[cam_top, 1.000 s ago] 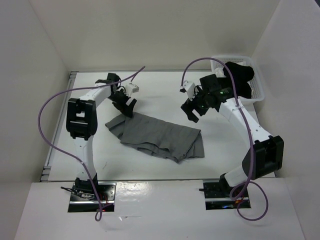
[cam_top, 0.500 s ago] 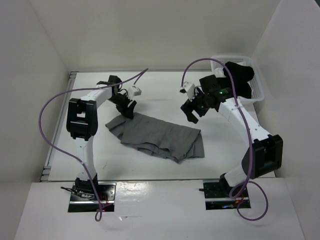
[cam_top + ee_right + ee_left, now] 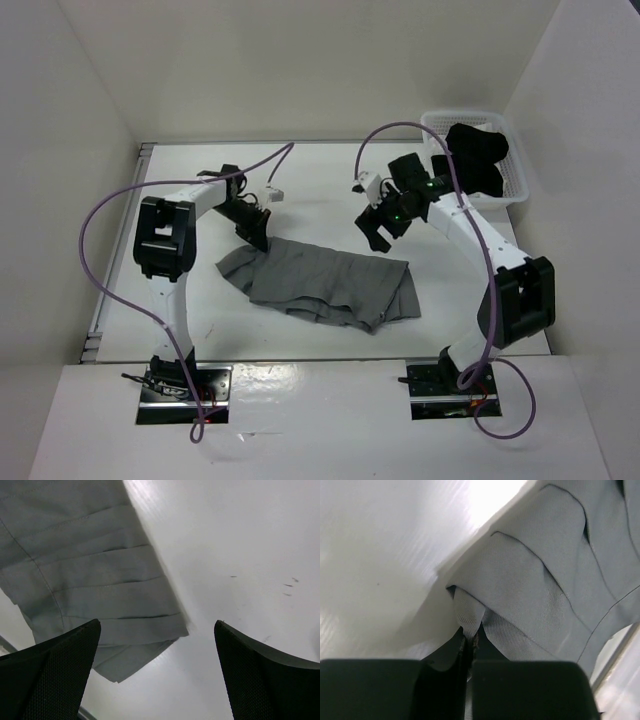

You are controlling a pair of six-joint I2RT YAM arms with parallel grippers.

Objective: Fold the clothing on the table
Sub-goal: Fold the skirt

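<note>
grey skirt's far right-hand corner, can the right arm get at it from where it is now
Probably yes. The right gripper hangs open over that corner of the skirt, with only bare table beside it and nothing between. The left gripper pinches the opposite end.

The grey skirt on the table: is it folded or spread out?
Spread out, not folded: the skirt lies rumpled and wide across the table, pleats showing. The left tool pinches one corner.
</note>
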